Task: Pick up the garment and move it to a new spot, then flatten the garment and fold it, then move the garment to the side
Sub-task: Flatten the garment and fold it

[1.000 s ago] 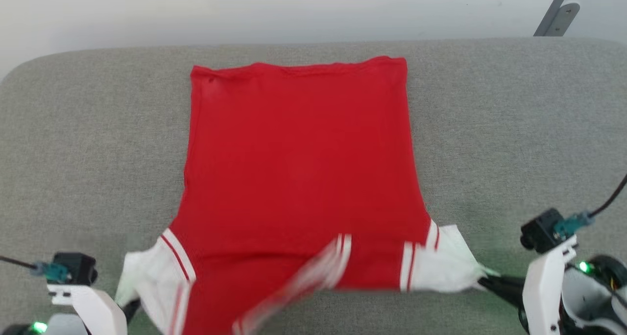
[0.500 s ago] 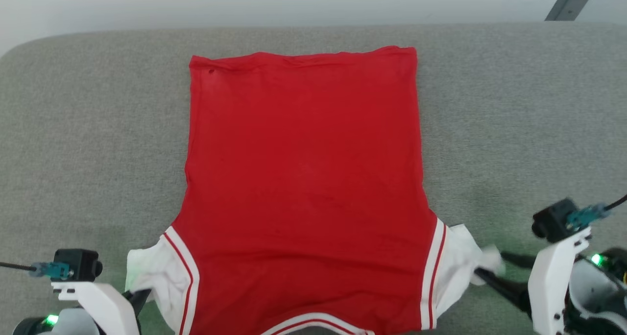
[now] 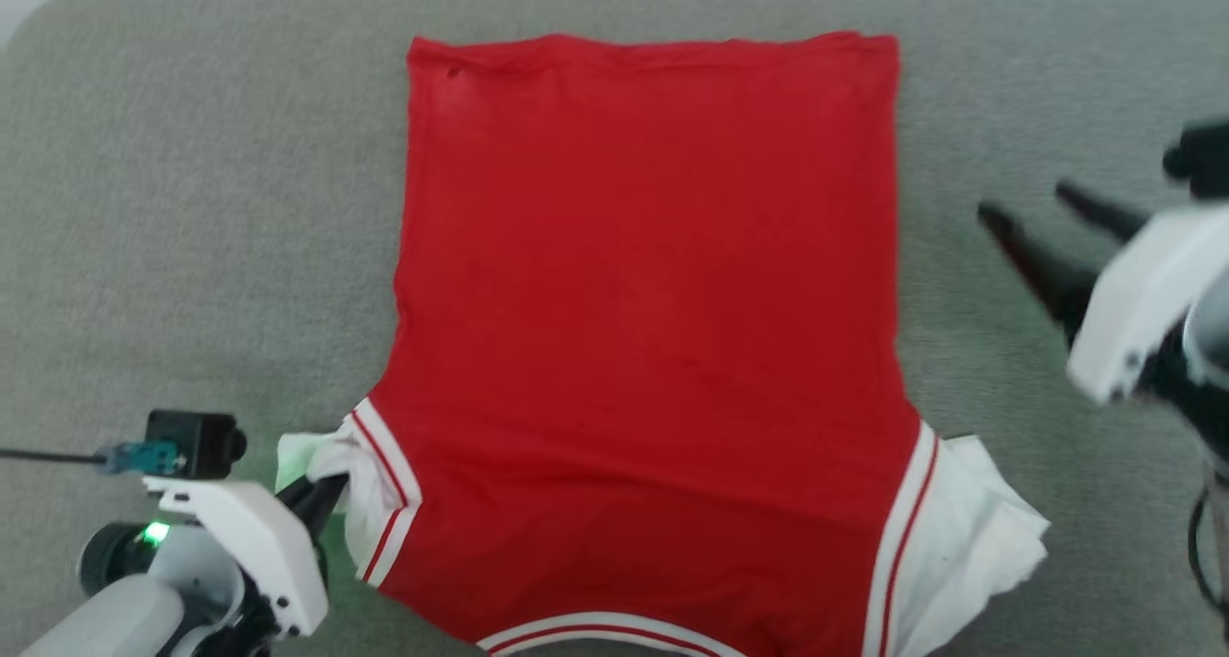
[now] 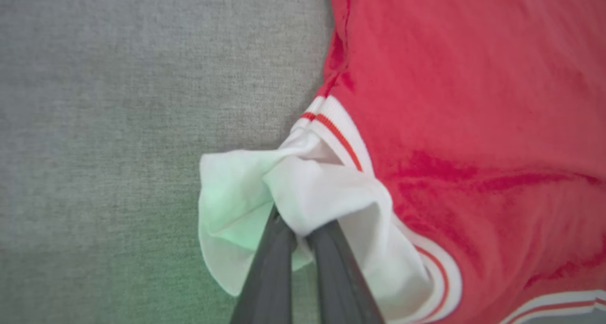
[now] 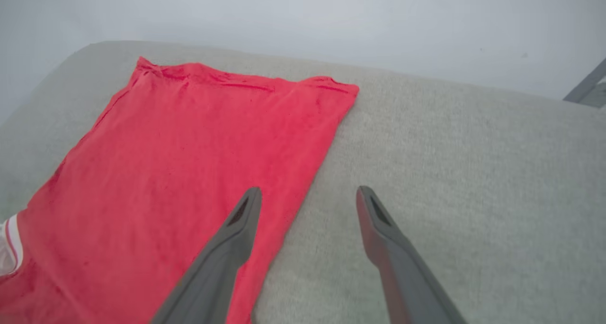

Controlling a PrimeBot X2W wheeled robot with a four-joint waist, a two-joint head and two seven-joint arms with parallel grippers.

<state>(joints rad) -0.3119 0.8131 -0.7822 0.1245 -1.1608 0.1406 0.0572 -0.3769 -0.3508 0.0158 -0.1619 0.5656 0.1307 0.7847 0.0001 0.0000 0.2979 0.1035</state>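
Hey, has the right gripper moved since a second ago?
Yes. The right gripper has let go of the white sleeve of the garment and moved up the head view, jaws open, now beside the red body's right edge.

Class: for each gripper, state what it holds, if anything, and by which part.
The left gripper is shut on the garment, pinching its white sleeve. The right gripper is open, holding nothing.

A: What's my left gripper (image 4: 300, 229) got?
B: I see its two dark fingers (image 4: 265, 276) pinched together on the crumpled white sleeve (image 4: 322, 182) of the bright red soft jersey garment (image 4: 473, 101), which lies on grey woven fabric (image 4: 118, 101).
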